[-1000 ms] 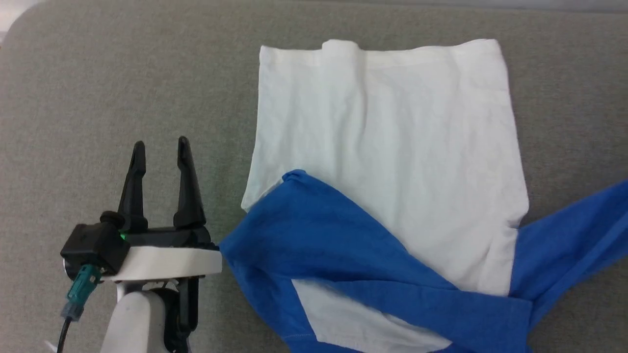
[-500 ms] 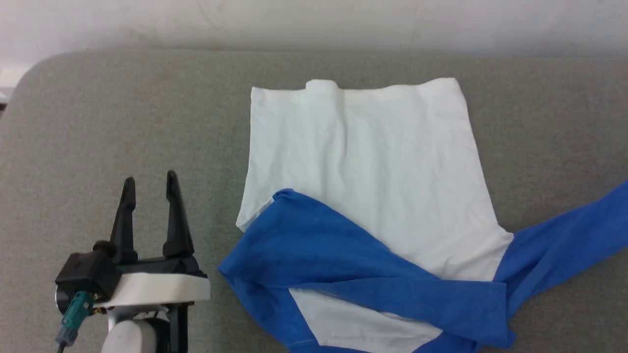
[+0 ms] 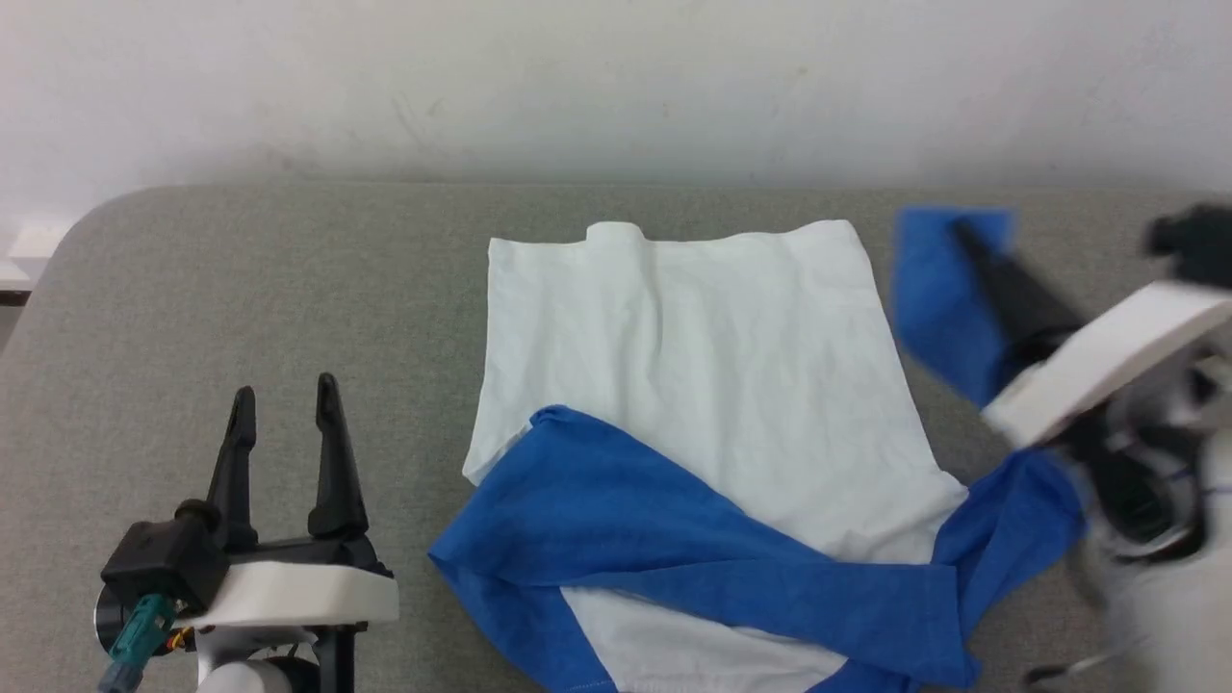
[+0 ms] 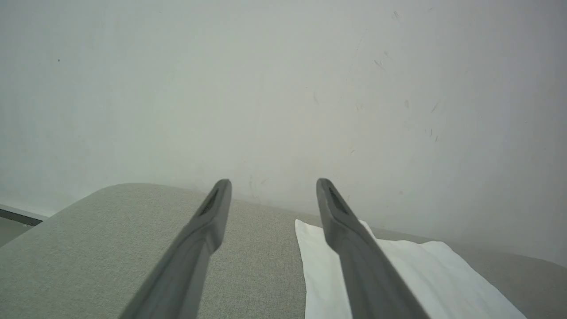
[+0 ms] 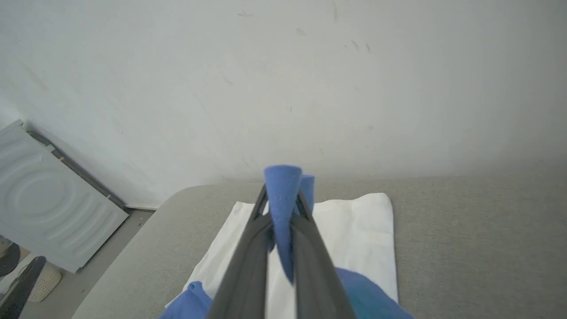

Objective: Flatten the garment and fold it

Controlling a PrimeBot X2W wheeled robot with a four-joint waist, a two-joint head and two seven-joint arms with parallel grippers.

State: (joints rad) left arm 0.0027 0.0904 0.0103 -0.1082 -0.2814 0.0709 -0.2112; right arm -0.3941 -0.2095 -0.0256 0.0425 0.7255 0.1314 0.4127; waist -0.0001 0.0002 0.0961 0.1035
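The garment (image 3: 693,375) lies on the grey padded table (image 3: 241,289), its white body spread flat toward the wall. One blue sleeve (image 3: 626,510) is folded across its near part. My right gripper (image 3: 962,236), blurred at the right of the head view, is shut on the end of the other blue sleeve (image 3: 938,289) and holds it lifted above the table. In the right wrist view the blue fabric (image 5: 281,195) is pinched between the closed fingers. My left gripper (image 3: 284,409) stands open over bare table left of the garment, holding nothing; its fingers (image 4: 345,221) are spread.
A pale wall (image 3: 616,87) runs behind the table's far edge. The table's left corner (image 3: 87,221) is rounded. A grey ribbed panel (image 5: 48,204) leans against the wall on the floor beyond that corner. Bare table surrounds the left gripper.
The head camera has tilted up, bringing the wall into view. The right gripper has come into view and raised the right blue sleeve, which lay stretched out to the right before. The left gripper stays open.
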